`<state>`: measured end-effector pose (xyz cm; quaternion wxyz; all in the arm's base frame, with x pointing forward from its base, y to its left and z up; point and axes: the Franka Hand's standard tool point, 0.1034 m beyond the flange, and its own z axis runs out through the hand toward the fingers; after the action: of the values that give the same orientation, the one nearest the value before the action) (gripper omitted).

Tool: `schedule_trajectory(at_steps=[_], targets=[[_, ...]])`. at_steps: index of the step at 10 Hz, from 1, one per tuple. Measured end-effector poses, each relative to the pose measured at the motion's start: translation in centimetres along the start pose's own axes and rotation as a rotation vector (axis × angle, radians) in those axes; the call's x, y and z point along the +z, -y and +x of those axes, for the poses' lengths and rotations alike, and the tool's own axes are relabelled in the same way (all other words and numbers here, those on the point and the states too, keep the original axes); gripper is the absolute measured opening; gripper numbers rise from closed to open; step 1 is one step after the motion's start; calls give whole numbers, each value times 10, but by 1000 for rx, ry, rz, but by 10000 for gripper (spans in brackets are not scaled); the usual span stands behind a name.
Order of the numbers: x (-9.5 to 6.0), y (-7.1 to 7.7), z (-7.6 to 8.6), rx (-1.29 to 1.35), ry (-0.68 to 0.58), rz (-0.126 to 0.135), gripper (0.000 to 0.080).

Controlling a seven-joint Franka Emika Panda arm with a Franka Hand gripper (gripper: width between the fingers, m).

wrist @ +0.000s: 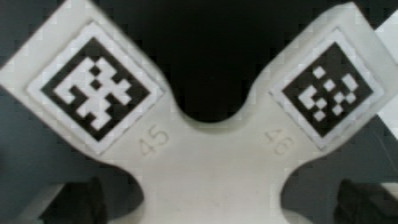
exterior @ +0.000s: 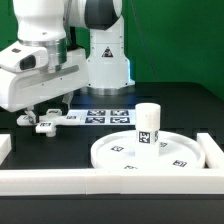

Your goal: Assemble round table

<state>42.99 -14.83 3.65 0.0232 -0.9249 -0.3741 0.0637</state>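
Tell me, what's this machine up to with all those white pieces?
The robot arm is building a small round table. Its claw hangs open, low over the cross-shaped foot piece, which lies on the black tabletop, with a finger on either side of it. The short cylinder leg stands upright on the round disc, off to the exterior view's right, with nothing holding it.

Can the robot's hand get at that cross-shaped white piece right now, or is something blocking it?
Probably yes. The hand hangs just above the cross-shaped foot piece with nothing between them; the leg and the disc stand well off toward the exterior view's right.
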Motion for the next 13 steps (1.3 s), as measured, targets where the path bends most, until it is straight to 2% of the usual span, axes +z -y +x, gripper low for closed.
schedule_trajectory(at_steps=[10,12,13], targets=[[10,3,-4,2,13,16,649],[10,3,-4,2,13,17,445],[10,3,-4,2,13,17,445]])
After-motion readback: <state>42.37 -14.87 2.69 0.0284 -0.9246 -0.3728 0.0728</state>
